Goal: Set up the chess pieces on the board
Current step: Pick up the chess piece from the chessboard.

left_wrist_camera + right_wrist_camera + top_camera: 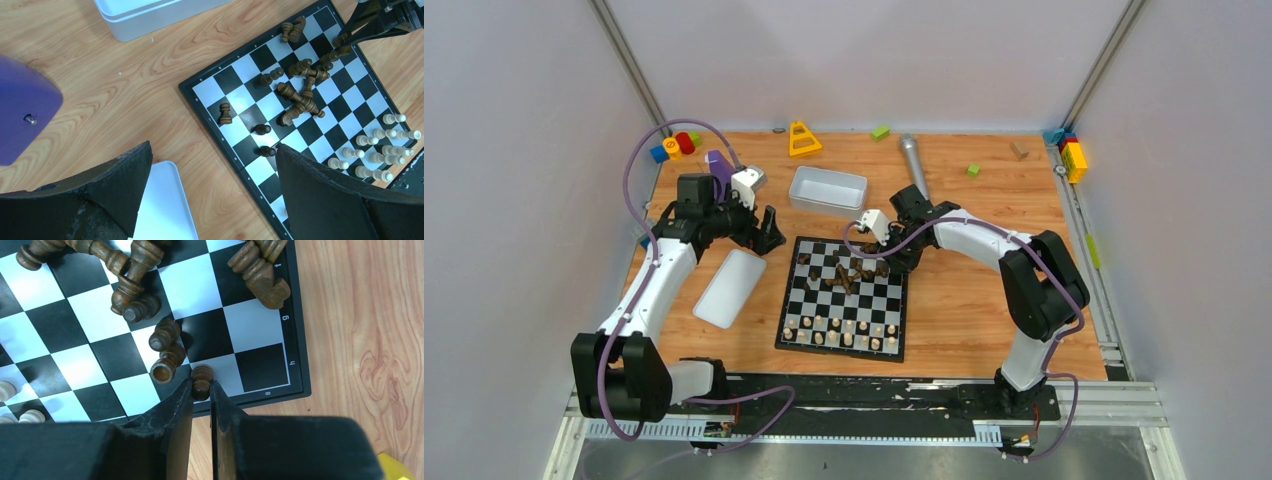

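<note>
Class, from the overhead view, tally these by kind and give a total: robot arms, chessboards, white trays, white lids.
Robot arms (left arm, right arm): 2
chessboard: 1
white tray: 1
white lid: 1
Total: 5

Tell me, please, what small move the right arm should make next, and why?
Probably open the claw a little and let the piece go. The right claw looks closed on a dark piece at the edge of the board, and two other dark pieces lie close beside it; the piece already stands on a square, so it can be released there.
</note>
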Controlling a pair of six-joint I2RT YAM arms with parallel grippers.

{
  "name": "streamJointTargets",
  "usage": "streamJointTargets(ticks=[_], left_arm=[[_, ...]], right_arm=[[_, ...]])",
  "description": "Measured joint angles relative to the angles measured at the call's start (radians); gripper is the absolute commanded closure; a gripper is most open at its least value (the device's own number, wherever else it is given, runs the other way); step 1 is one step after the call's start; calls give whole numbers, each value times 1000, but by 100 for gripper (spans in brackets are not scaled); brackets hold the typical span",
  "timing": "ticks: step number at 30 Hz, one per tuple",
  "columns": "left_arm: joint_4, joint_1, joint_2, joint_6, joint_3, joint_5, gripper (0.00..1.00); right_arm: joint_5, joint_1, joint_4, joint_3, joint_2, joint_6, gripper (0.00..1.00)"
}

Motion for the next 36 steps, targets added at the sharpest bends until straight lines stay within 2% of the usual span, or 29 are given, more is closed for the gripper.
streamJointTargets(ticks=[8,10,13,16,21,27,36], left_arm=[[-3,0,-3,0,0,1,0],[-4,0,-6,1,0,1,0],[-4,0,-8,1,0,2,0],[-4,0,-8,1,0,3,0],[-5,0,-10,1,0,3,0],[-8,0,-10,3,0,3,0],[-11,0,-12,4,0,3,0]], right_arm=[[38,0,0,3,0,6,93],[45,0,0,3,0,7,90],[51,0,0,4,0,8,80],[59,0,-1,7,2,15,62],[62,0,-10,10,2,27,47],[27,1,-49,55,-5,29,45],[-18,29,-112,130,-20,13,46]])
